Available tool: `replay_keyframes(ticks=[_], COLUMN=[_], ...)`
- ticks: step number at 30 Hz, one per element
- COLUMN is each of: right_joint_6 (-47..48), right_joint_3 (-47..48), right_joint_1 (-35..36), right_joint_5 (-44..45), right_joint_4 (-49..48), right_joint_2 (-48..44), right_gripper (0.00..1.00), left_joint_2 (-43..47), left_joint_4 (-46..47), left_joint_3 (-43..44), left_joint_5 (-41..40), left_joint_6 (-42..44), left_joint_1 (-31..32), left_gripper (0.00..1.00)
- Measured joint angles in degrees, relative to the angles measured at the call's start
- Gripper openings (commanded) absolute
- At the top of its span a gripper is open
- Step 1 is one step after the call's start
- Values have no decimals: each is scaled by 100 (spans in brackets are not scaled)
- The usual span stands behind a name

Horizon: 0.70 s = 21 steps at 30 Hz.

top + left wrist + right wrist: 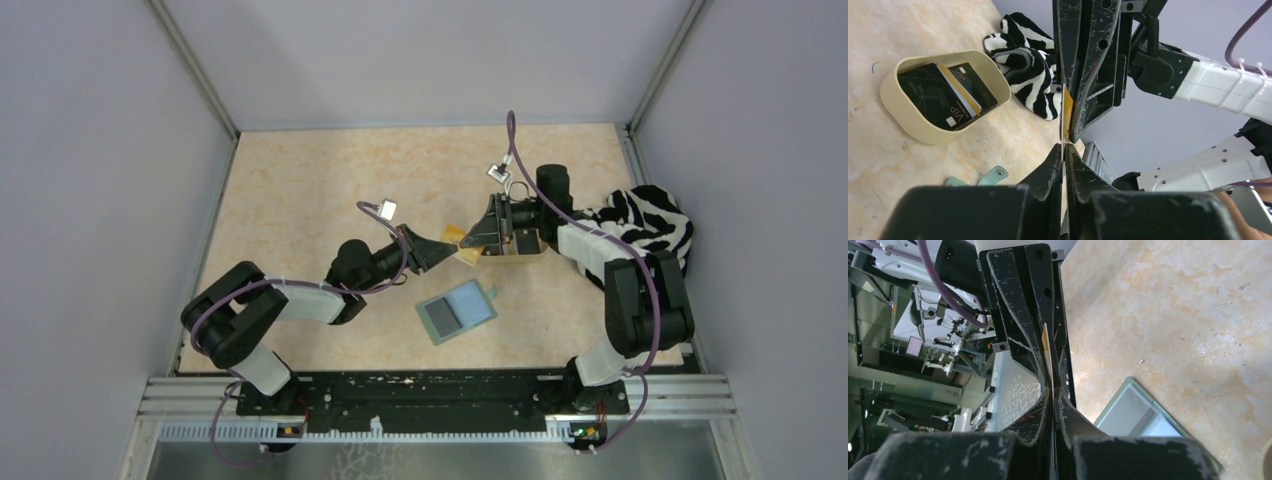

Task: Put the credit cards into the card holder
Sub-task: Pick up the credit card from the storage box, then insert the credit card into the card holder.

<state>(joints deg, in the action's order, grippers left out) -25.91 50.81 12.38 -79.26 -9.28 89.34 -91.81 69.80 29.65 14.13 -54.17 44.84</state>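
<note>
A yellow-gold credit card (459, 244) hangs edge-on above the table between both grippers. My right gripper (1053, 390) is shut on one end of the card (1046, 346). My left gripper (1064, 149) faces it tip to tip, and its jaws are closed on the card's (1067, 106) other end. In the top view the left gripper (441, 251) and right gripper (476, 240) almost touch. The card holder (458, 312) lies open on the table just in front of them, with its dark pocket to the left. More black and gold credit cards (943, 92) sit in a tan tray (898, 107).
The tan tray (527, 249) is partly hidden under the right gripper. A zebra-striped cloth (650, 225) is bunched at the right edge of the table, behind the tray. The card holder's strap (994, 175) shows in the left wrist view.
</note>
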Motion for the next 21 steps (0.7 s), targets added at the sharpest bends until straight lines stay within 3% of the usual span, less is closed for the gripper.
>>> replay_keyframes(ticks=[2, 6, 9, 14, 21], right_joint_6=[46, 601, 1976, 4138, 5845], right_joint_3=[0, 162, 761, 1499, 1447], right_joint_1=[-2, 0, 0, 0, 238], right_joint_5=[9, 42, 170, 365, 463], right_joint_4=[20, 640, 2057, 3786, 5066], right_joint_2=[0, 9, 55, 22, -28], right_gripper=[1, 39, 52, 56, 52], left_joint_2=[0, 46, 258, 859, 1021], left_joint_4=[17, 50, -39, -1108, -4148], left_joint_3=[0, -76, -212, -186, 979], left_joint_5=[0, 7, 179, 1084, 2337], left_joint_6=[4, 201, 551, 1515, 3333], left_joint_1=[2, 2, -46, -334, -422], left_gripper=[0, 0, 0, 0, 0])
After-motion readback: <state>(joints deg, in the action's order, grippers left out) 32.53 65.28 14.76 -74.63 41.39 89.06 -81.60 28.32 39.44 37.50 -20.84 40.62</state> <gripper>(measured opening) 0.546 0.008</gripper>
